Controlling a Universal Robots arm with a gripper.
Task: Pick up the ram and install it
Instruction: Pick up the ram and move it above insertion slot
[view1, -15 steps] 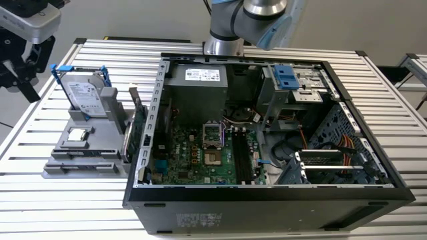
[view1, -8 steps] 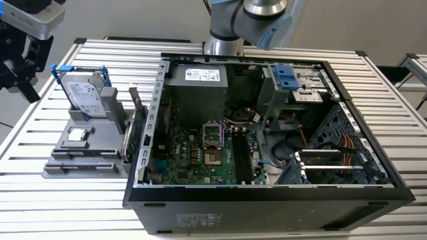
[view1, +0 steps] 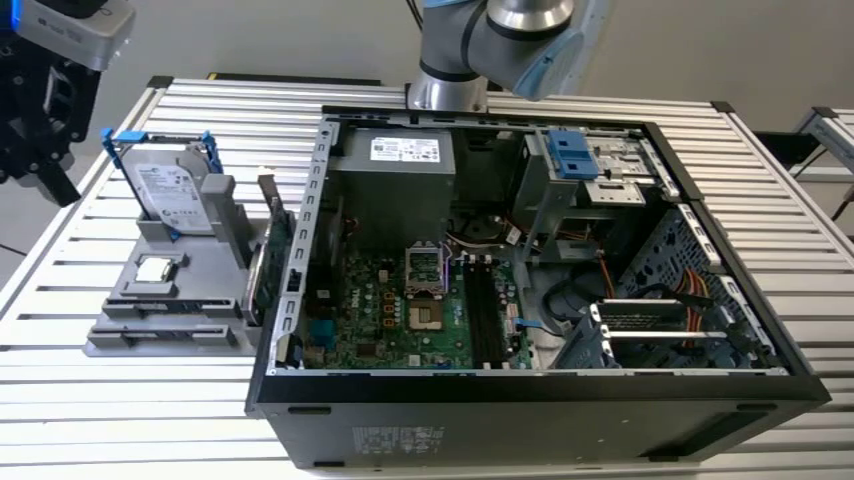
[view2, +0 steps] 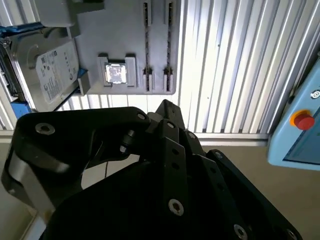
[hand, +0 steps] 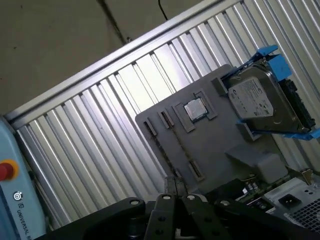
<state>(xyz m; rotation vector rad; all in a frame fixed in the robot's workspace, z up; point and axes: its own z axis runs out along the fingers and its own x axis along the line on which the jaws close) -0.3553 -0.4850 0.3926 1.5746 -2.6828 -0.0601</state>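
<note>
While hung over the worktop (hand: 100, 115) with end effector (hand: 175, 192) closed and empty, at approach to the ram (hand: 165, 150); needs opening first.

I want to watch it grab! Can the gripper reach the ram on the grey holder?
Probably yes: the ram sits uncovered in the grey holder's slot, and the gripper hangs apart from it with only open air between.

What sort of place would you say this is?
Probably a robotics lab bench for computer assembly: an open desktop computer case sits on a slatted metal table, a grey fixture beside it holds a hard drive, and a robot arm rises behind.
</note>
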